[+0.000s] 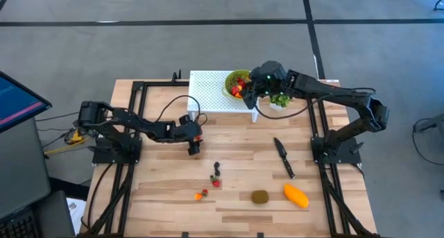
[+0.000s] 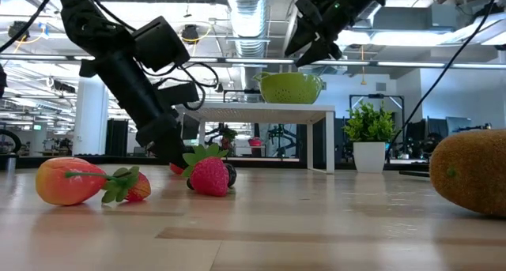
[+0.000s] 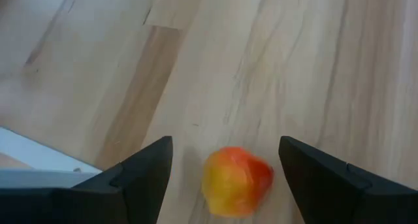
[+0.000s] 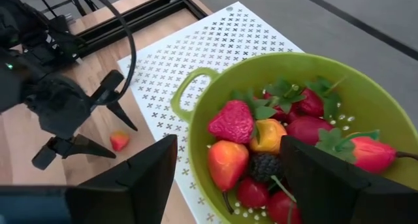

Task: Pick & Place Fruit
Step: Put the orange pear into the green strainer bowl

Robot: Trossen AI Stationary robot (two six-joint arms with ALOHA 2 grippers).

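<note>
A small orange-red fruit [image 3: 236,181] lies on the wooden table between the open fingers of my left gripper [image 3: 225,145], which slants down at it; a gap shows on each side. From above, that gripper [image 1: 194,146] is left of the table's middle. My right gripper [image 4: 228,142] hangs open above the green colander [image 4: 196,80], which holds several red, orange and dark fruit and stands on a white perforated stand [image 1: 208,92]. A strawberry with dark berries [image 1: 216,177], an orange and red pair [image 1: 201,194], a kiwi [image 1: 260,196] and a mango [image 1: 296,195] lie toward the near edge.
A black knife [image 1: 283,157] lies right of the table's middle. A small potted plant [image 1: 279,99] stands beside the stand, under my right arm. Black frame rails run along both sides of the table. Bare wood shows between the left gripper and the near fruit.
</note>
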